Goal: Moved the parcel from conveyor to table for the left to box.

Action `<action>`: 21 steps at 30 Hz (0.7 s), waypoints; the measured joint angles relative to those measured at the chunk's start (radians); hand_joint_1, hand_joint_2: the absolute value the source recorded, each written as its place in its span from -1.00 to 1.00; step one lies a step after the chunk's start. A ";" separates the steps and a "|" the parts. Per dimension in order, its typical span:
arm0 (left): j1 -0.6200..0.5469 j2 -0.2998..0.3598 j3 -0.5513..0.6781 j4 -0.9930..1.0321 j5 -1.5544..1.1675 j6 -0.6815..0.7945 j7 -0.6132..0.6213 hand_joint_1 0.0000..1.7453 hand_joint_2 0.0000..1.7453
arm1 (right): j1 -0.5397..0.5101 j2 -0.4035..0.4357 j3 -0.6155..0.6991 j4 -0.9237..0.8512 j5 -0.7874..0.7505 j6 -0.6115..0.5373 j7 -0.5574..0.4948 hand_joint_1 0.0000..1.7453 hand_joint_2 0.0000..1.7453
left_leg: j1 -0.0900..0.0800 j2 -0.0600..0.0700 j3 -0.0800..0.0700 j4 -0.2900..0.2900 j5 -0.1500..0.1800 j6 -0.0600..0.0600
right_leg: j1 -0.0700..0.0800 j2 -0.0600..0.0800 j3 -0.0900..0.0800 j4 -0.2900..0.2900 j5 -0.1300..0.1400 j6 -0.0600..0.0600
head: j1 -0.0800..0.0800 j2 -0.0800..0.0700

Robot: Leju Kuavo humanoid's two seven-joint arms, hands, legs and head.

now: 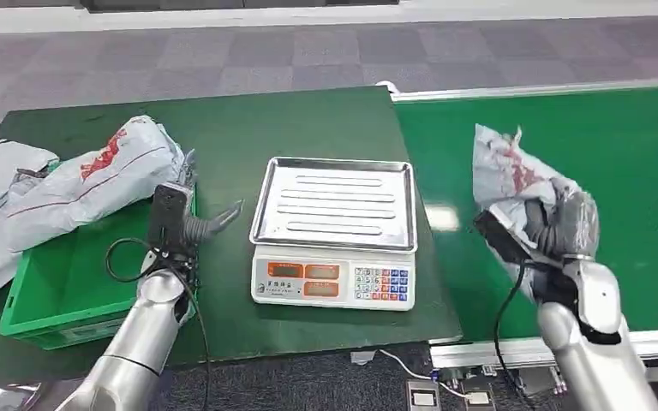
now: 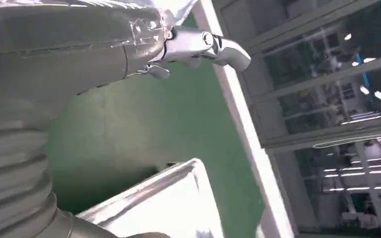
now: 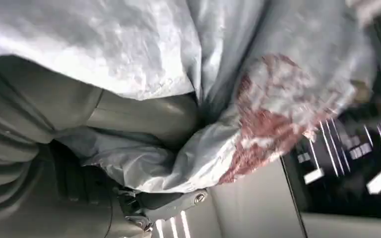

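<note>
The grey parcel (image 1: pixel 518 175) bulges above the right hand (image 1: pixel 557 227), whose fingers (image 3: pixel 144 116) wrap it, lifted over the conveyor (image 1: pixel 625 145) near the bench (image 1: pixel 308 120) edge. The left hand (image 1: pixel 197 224) hovers between crate (image 1: pixel 60 295) and scale (image 1: pixel 334 231), fingers spread, holding nothing.

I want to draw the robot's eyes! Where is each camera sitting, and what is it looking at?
Head view: sits high on the robot, looks forward and down at the scale, green crate and conveyor; both arms show.
Left wrist view: sits behind the left hand, looks along it over green surface and the scale's shiny tray.
Right wrist view: sits behind the right hand, looks at the grey parcel it holds.
Shared: head and right wrist views both show that parcel.
</note>
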 measured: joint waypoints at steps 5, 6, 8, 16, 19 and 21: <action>-0.041 -0.014 0.000 0.049 0.033 0.019 -0.015 -1.00 1.00 | -0.158 0.016 0.002 0.024 -0.014 0.025 0.000 1.00 1.00 | 0.000 -0.001 0.000 0.000 0.002 0.000 | 0.000 -0.002 0.000 0.000 0.001 0.000 | 0.000 0.000; -0.045 -0.018 0.000 0.056 0.039 0.019 -0.018 -1.00 1.00 | -0.184 0.019 0.006 0.031 -0.017 0.031 0.002 1.00 1.00 | 0.000 -0.002 0.000 0.000 0.002 0.000 | 0.000 -0.002 0.001 0.000 0.001 0.000 | 0.000 0.000; -0.050 -0.024 -0.003 0.069 0.043 0.019 -0.024 -1.00 1.00 | -0.228 0.023 0.028 0.048 -0.023 0.042 0.003 1.00 1.00 | 0.000 -0.002 0.000 0.000 0.002 0.000 | 0.000 -0.002 0.000 0.000 0.001 0.000 | 0.000 0.000; -0.069 -0.041 -0.009 0.100 0.059 0.027 -0.031 -1.00 1.00 | -0.353 0.071 0.108 0.132 -0.051 0.130 0.015 1.00 1.00 | 0.000 0.000 -0.002 0.000 0.002 0.000 | 0.000 0.000 -0.001 0.001 0.001 0.000 | 0.000 0.000; -0.089 -0.053 -0.021 0.113 0.063 0.034 -0.030 -1.00 1.00 | -0.413 0.110 0.155 0.197 -0.051 0.143 0.037 1.00 1.00 | 0.000 0.000 -0.001 0.000 0.003 -0.001 | 0.000 0.000 -0.002 0.001 0.002 -0.001 | 0.000 0.000; -0.095 -0.056 -0.027 0.120 0.069 0.035 -0.030 -1.00 1.00 | -0.439 0.126 0.172 0.224 -0.053 0.142 0.039 1.00 1.00 | 0.001 -0.003 -0.002 0.000 0.004 -0.001 | 0.000 -0.002 -0.001 0.001 0.002 -0.001 | 0.000 0.000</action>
